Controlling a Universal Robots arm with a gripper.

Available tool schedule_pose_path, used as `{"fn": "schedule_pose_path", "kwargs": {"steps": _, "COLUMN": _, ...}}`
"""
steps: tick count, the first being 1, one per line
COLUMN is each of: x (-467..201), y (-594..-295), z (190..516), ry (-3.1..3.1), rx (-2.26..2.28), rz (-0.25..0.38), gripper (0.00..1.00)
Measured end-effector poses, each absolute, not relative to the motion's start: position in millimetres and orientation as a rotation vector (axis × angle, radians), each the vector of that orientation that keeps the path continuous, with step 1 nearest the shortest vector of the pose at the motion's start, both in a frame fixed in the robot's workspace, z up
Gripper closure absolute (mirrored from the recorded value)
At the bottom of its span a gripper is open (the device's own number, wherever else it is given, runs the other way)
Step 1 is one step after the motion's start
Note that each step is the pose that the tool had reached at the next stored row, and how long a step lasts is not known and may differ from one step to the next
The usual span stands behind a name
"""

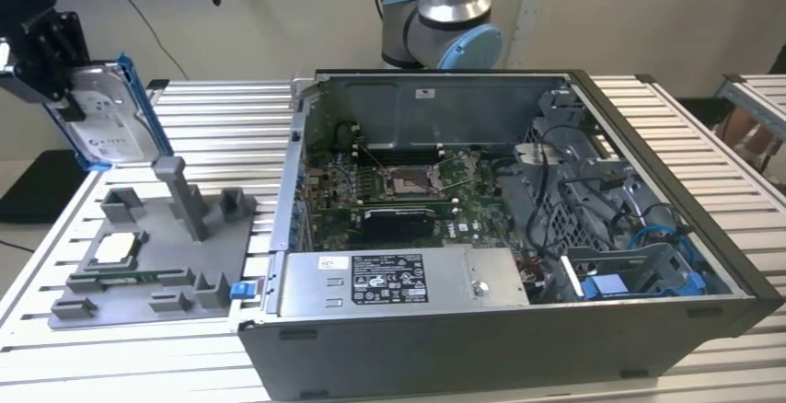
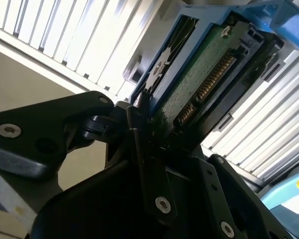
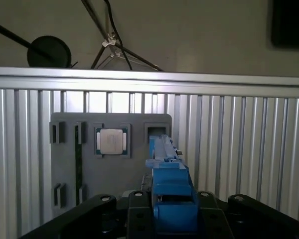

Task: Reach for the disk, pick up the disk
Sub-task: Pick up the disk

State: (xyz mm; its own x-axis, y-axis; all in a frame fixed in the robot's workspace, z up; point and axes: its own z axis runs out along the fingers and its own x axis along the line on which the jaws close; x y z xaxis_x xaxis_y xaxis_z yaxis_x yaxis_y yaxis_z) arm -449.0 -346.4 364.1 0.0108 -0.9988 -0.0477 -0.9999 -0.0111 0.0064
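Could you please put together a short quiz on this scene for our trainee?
1. True or false: the flat silver-grey hard drive in its blue plastic bracket lies on the grey plastic fixture tray.
2. What does the black gripper clamp? A) nothing B) the hard drive C) a screwdriver
3. What small thing sits in the fixture tray's square pocket?
Key: 1 false, it is held up clear of the tray; 2 B; 3 the small square silver chip.
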Motion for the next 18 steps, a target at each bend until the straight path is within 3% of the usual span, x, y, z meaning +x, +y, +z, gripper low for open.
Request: {"fn": "schedule_pose_path", "kwargs": {"steps": 18, "x": -449.0, "y": -346.4, "z": 381.7, "ry": 2.189, "rx": -2.213, "rz": 0.060, "gripper": 1.00}}
